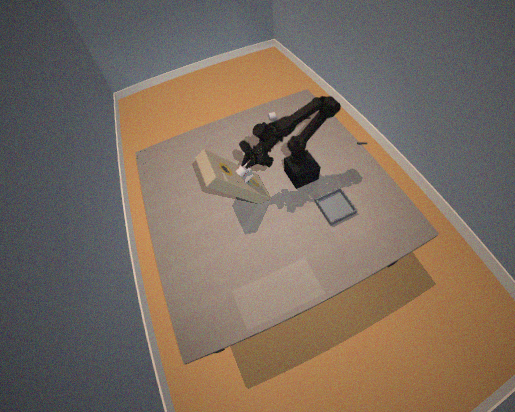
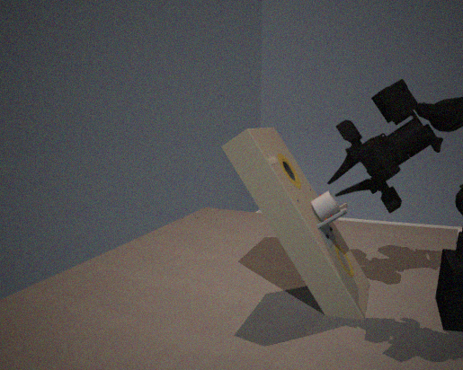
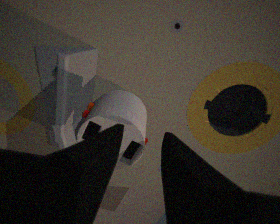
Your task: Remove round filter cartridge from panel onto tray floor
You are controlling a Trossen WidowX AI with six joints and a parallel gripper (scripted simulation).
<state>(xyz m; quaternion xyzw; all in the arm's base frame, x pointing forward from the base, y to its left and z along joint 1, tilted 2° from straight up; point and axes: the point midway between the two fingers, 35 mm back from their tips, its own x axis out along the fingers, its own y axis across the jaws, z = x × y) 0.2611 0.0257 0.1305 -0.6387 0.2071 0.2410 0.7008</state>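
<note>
The white cartridge (image 1: 242, 171) (image 2: 325, 205) (image 3: 120, 110) is out of its socket and rests against the sloping panel (image 2: 276, 190) (image 3: 165, 65), beside a pale handle (image 2: 332, 219) (image 3: 77, 75). Its face with two dark slots points outward in the wrist view. The yellow-ringed socket (image 1: 225, 169) (image 2: 289, 171) (image 3: 237, 110) is empty. My gripper (image 2: 333, 189) (image 3: 143, 135) is open, its fingertips a little apart with nothing between them. One fingertip overlaps the cartridge's face in the wrist view; contact cannot be told. The tray (image 1: 336, 207) is empty.
The handle juts from the panel close to the cartridge. A second yellow ring (image 2: 343, 262) lies lower on the panel. The arm's base (image 1: 302, 169) stands between panel and tray. A small white block (image 1: 272, 116) lies behind the arm.
</note>
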